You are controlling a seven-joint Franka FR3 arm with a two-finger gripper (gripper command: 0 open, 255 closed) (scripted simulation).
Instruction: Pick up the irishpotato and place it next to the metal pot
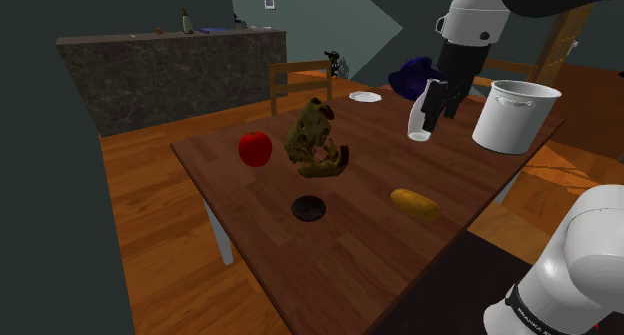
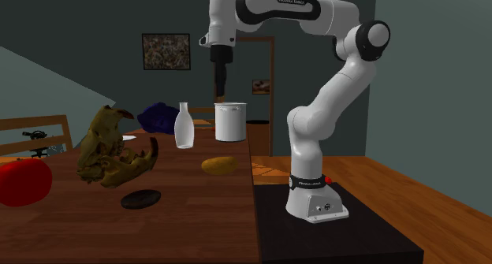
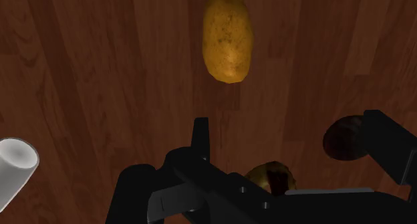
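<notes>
In the middle of the shoulder view stands a big dark wooden table. The white arm bends high over it. Its black gripper hangs in the air at the upper right of the shoulder view and touches nothing. In the wrist view the two fingers are spread wide, with bare wood and a dark and golden object showing between them.

A white pot sits at the right of the shoulder view, by the far corner of the table. A brown-green animal skull sits near the middle of that view. A white bottle stands upright just left of the pot, near the gripper. A red apple lies left of the skull.

The potato is yellow-brown. It lies on its side at the lower right of the middle in the shoulder view, close to the table's near edge and well apart from the pot. In the second exterior view it lies at the middle, lower than the bottle and the pot. In the wrist view the potato lies on the wood out past the fingertips, not touched.

A small flat black disc lies below the skull in the shoulder view, left of the potato.
</notes>
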